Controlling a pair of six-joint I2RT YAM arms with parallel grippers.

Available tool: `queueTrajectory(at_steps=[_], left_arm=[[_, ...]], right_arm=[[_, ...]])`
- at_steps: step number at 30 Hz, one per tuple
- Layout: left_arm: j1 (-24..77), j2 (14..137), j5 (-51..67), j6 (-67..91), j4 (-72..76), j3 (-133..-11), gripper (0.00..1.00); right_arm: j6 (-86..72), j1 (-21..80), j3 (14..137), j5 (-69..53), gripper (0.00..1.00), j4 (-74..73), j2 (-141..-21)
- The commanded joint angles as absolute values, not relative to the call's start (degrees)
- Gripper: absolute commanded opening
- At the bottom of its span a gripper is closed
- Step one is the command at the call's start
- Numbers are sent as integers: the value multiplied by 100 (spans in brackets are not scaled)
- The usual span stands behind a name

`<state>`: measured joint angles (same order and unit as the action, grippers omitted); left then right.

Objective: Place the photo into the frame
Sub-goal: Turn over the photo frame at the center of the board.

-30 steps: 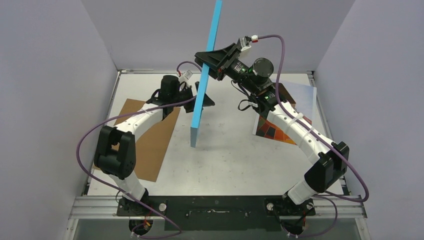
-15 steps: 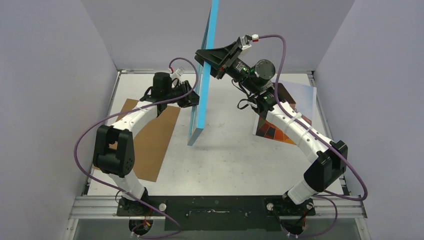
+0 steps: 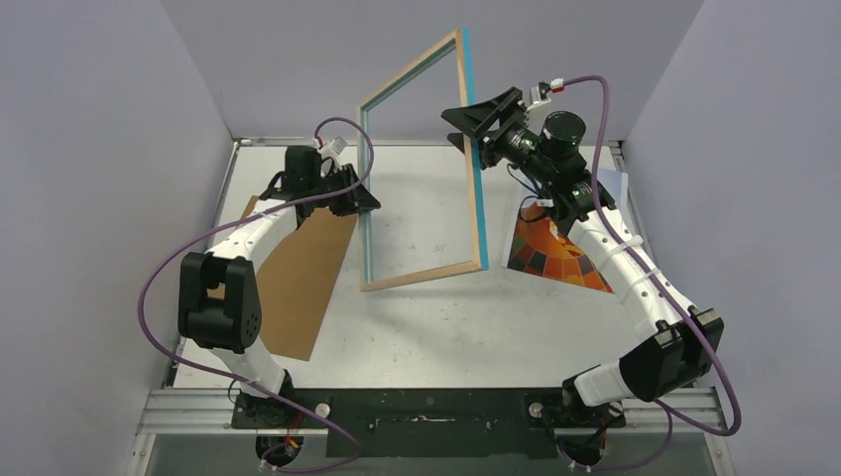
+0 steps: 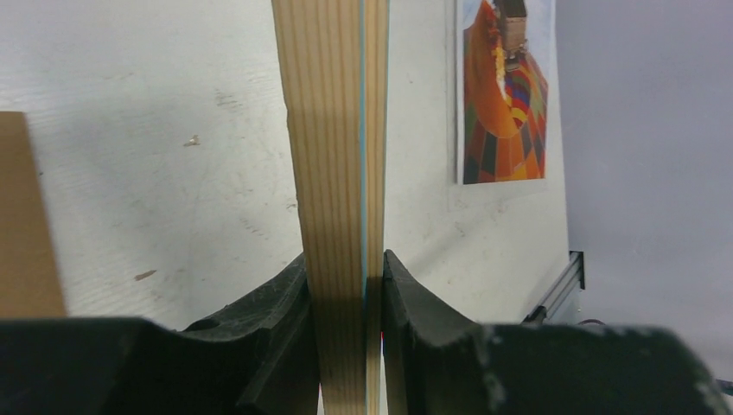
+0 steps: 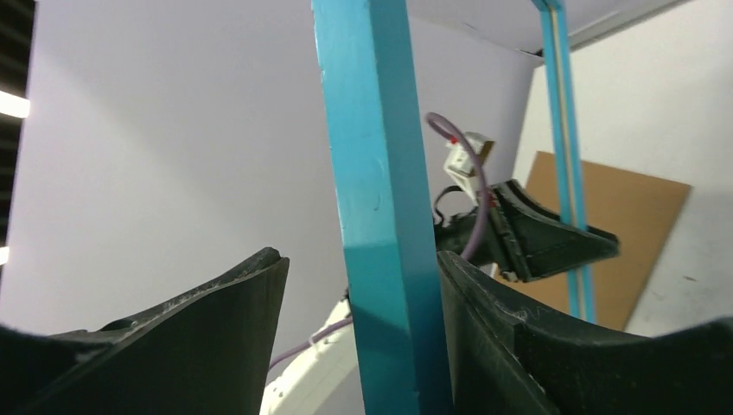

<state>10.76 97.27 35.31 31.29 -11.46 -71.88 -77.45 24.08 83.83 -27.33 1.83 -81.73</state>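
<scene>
The frame (image 3: pixel 421 277) stands upright above the table, its wood-coloured back and open middle facing the camera. My left gripper (image 3: pixel 368 201) is shut on its left bar; the left wrist view shows the wooden bar (image 4: pixel 333 130) pinched between both pads of that gripper (image 4: pixel 346 277). My right gripper (image 3: pixel 464 127) is open around the frame's right bar high up. In the right wrist view the blue bar (image 5: pixel 372 130) leans against one finger, with a wide gap to the other (image 5: pixel 361 259). The photo (image 3: pixel 555 253) lies flat at the right, also seen by the left wrist (image 4: pixel 506 95).
A plain brown backing board (image 3: pixel 298 278) lies flat at the left under my left arm, its edge in the left wrist view (image 4: pixel 26 216). Grey walls close in the table on three sides. A metal rail (image 3: pixel 436 412) runs along the near edge.
The frame has swung from edge-on to showing its open middle. My left gripper closed on its left bar. My right gripper opened and released its hold on the right bar.
</scene>
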Motion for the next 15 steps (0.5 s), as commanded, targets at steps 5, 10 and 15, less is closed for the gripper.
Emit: queueTrajectory(at_steps=[5,10,15], left_arm=[[934,9457,2948,2240,-2027,-7704,0],[921,9466,2735,1979,-2361,-7852,0],[922,9464,2446,1833,-2670,-7872,0]], right_arm=[[-6733,2181,8036,-2974,68,-798,-7846],[-5941,2053,8001,-3015,69,-1463,-8039],[-5398,1924,7677,-2921,65,-1737,-8207]])
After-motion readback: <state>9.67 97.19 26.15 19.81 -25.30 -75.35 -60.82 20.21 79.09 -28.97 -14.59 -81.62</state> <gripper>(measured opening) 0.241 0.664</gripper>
